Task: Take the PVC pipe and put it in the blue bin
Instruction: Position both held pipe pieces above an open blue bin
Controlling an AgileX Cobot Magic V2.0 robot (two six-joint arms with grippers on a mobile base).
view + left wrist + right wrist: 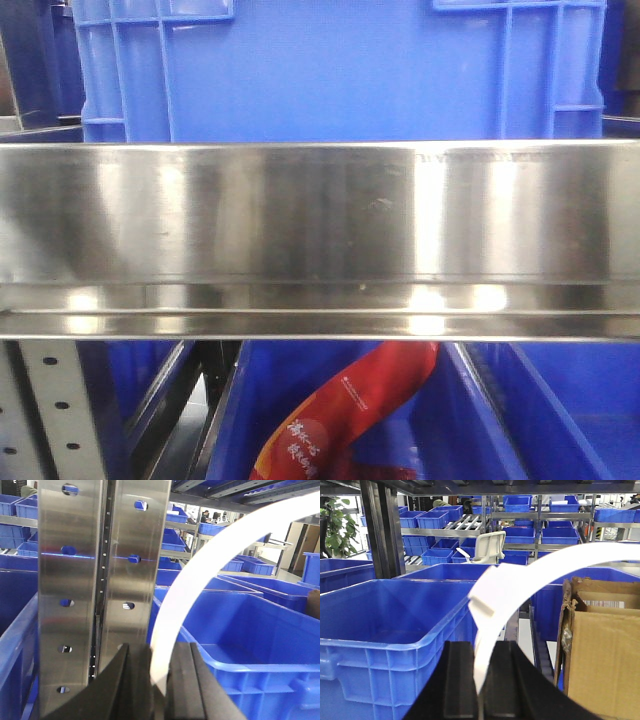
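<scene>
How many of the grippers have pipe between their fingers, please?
2. The left gripper holds white pipe beside the steel upright; the right gripper holds pipe between a blue bin and a cardboard box.

The left claw [159,680] clamps the end of a white PVC pipe [167,615] just right of the perforated steel upright [75,605]. The pipe arcs up and rightward from the upright, over a blue bin [250,667].

The left gripper [161,679] has its black jaws clamped on a white pipe [164,630] between them. The right gripper [480,682] grips likewise.
</scene>
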